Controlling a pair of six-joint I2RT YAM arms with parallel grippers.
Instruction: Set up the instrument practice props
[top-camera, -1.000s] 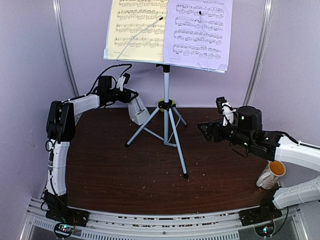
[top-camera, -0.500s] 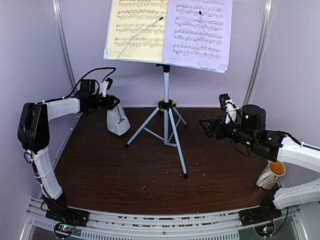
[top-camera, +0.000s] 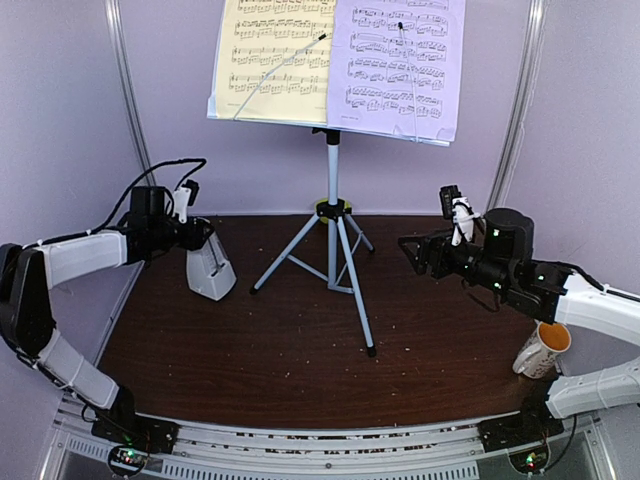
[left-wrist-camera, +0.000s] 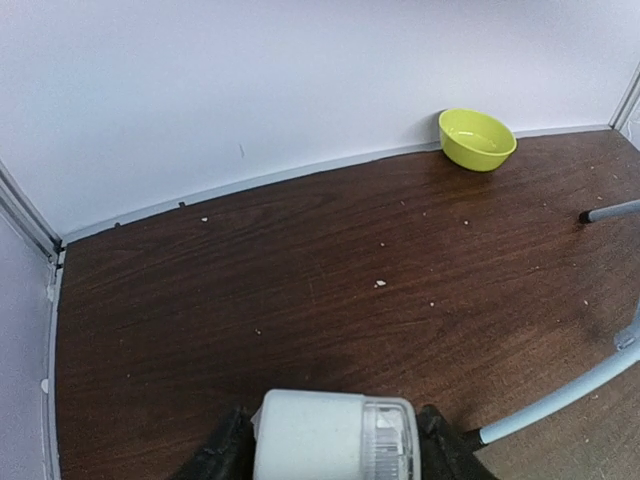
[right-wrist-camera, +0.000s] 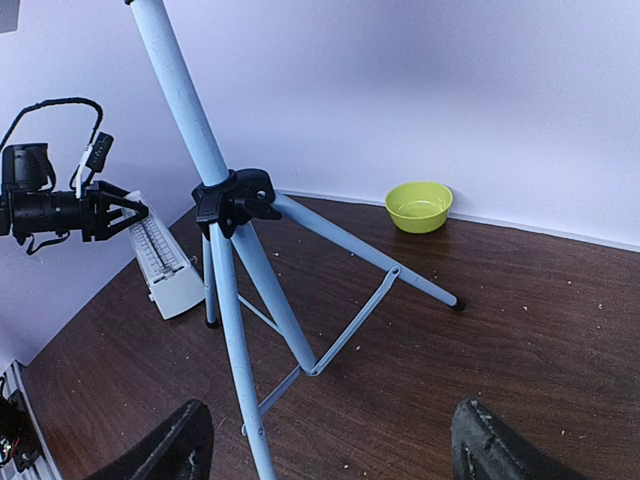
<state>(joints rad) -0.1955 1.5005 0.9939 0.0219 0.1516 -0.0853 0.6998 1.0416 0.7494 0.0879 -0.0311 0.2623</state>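
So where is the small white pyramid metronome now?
Top view: the metronome is at the table's left side, pinched by the left gripper, left of the pale blue tripod.

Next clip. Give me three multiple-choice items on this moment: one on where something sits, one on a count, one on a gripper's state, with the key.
1. Where is the small green bowl?
A) between the tripod's legs
B) on the table by the back wall
C) at the table's near edge

2. How many sheets of music are on the pale blue music stand?
A) one
B) two
C) three

3. What is the left gripper doing?
A) hanging open and empty
B) closed on a tripod leg
C) closed on the white metronome

Key:
1 B: both wrist views show it at the foot of the wall.
2 B: a yellow sheet and a lilac sheet lie side by side.
3 C: the left wrist view shows its fingers on either side of the metronome's top.
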